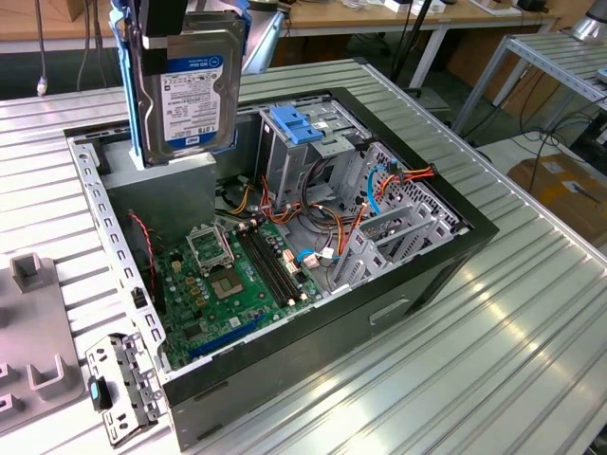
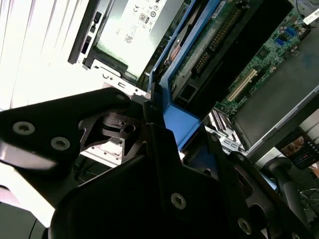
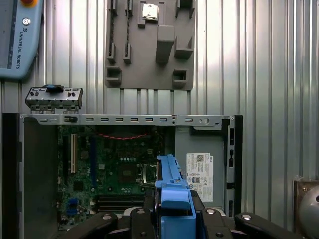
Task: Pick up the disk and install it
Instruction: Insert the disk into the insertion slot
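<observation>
Currently the disk [image 1: 182, 85] hangs upright in the air, clenched at its upper end by the jaws. Its labelled face is turned toward the exterior camera and a blue rail runs down each long side. It sits at the top of the exterior view, toward that view's left, above the far corner of the open computer case [image 1: 417, 284] and over the grey power box [image 1: 175, 194]. Whether its lower edge touches that box I cannot tell. In the first wrist view the disk shows edge-on as a blue rail [image 3: 172, 191] pinched between the black jaws, with the green board [image 3: 112, 169] and the stickered power box [image 3: 199, 169] lying beneath it, one to each side. In the second wrist view the disk's bare underside [image 2: 199, 55] stretches away from the jaws, and the power box [image 2: 134, 25] lies just beside it. The case lies on its side on the ribbed metal desk [image 1: 493, 360], with its cover off. Inside are the board [image 1: 237, 275], a tangle of orange and red cables [image 1: 332, 223], and a grey drive cage [image 1: 332, 156] with a blue bracket [image 1: 296, 123] on top. At the exterior view's left a grey fixture plate [image 1: 28, 332] rests on the desk, and a small metal bracket [image 1: 119, 384] lies between it and the case's near corner.
</observation>
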